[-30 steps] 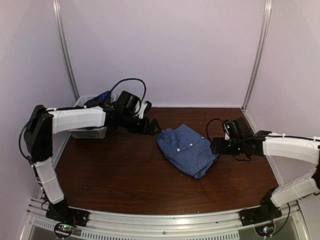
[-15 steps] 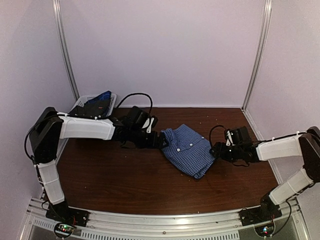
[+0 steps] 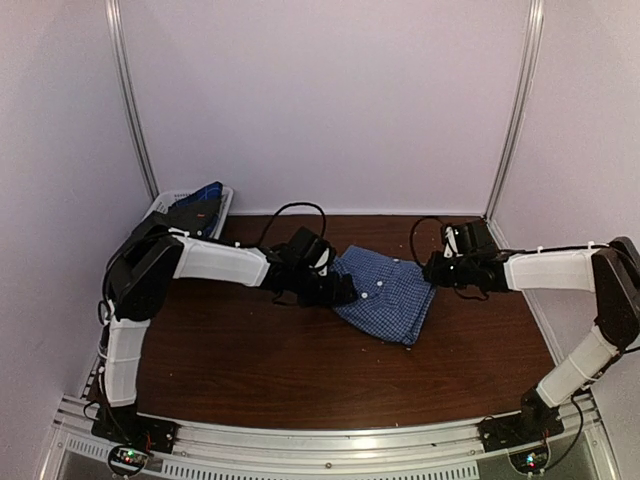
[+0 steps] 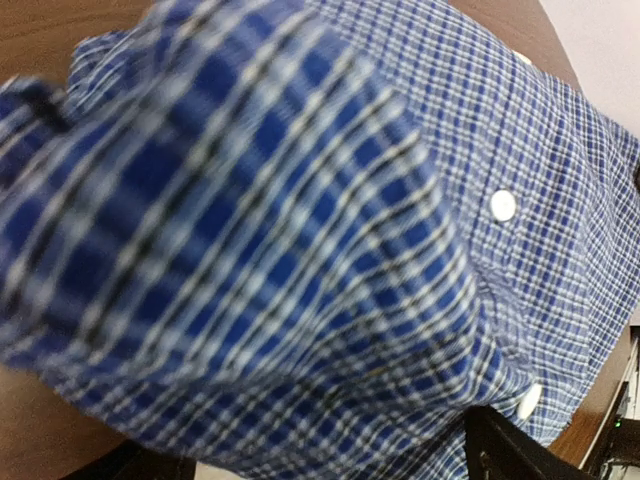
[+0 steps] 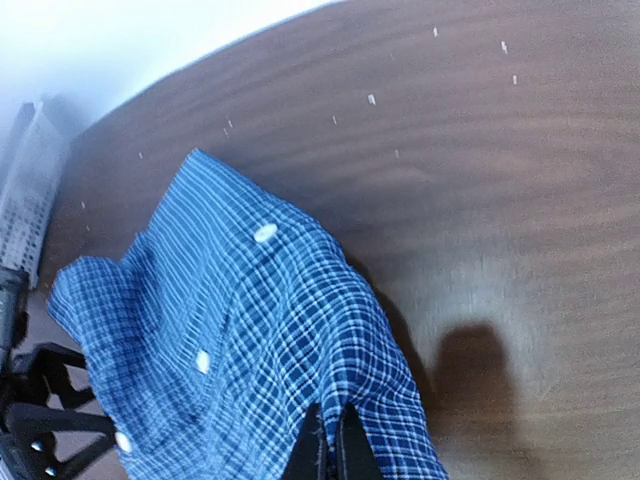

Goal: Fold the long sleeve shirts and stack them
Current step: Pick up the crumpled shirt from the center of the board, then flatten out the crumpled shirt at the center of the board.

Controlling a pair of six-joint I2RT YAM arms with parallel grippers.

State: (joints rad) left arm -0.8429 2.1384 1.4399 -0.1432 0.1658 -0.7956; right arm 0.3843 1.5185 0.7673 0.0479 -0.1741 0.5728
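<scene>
Checked shirt [image 3: 385, 295] lies bundled mid-counter [image 3: 250, 360]; right fingers [image 5: 350, 455] are pinched shut on its right edge, left fingers [image 4: 510, 455] gape wide at the left edge. Best clamp both layers there before lifting level

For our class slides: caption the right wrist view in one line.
Right gripper shut on the edge of the checked shirt, which lies on a brown table.

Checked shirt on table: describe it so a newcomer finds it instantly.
On the brown table, between the left gripper and right gripper, lies a compact folded bundle. It is the blue-and-white checked shirt with white buttons, unlike the dark heap in the white basket at far left.
</scene>
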